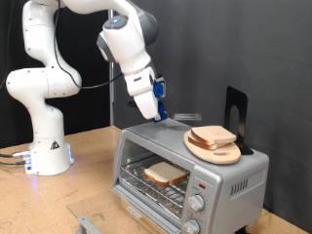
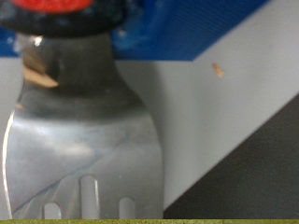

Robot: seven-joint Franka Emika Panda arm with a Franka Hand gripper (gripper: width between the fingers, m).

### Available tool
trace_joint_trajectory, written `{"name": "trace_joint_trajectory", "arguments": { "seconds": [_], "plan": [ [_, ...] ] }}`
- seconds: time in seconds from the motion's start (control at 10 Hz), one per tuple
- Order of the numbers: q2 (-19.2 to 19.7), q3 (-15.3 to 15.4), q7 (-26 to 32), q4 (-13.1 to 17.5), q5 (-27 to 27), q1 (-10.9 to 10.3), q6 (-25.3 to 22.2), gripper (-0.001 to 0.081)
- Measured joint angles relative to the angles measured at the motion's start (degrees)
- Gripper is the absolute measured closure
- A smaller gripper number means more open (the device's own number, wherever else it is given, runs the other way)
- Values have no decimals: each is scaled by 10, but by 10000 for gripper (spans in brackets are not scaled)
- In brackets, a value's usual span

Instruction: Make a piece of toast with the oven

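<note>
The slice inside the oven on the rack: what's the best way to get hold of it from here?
Come in through the open front. The piece of toast lies flat on the wire rack of the oven, so probably slide under its front edge rather than pinch it. The gripper above the oven top holds a spatula, whose flat slotted blade suits that.

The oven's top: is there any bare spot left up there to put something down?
Some. The oven top is bare along its front edge below the wooden plate. Left of the plate, it's bare right to the back, but the gripper holds a spatula over it, beside the plate's bread.
</note>
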State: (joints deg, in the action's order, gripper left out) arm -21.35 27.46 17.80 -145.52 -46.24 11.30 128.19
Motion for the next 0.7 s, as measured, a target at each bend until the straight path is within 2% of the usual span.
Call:
{"name": "trace_joint_trajectory", "arguments": {
  "seconds": [0.2, 0.5, 0.6, 0.7],
  "plan": [
    [20, 10, 0, -1, 0, 0, 25, 324],
    [32, 17, 0, -1, -1, 0, 36, 324],
    [32, 18, 0, 0, -1, 0, 36, 78],
    [32, 18, 0, 1, -1, 0, 36, 78]
  ]
}}
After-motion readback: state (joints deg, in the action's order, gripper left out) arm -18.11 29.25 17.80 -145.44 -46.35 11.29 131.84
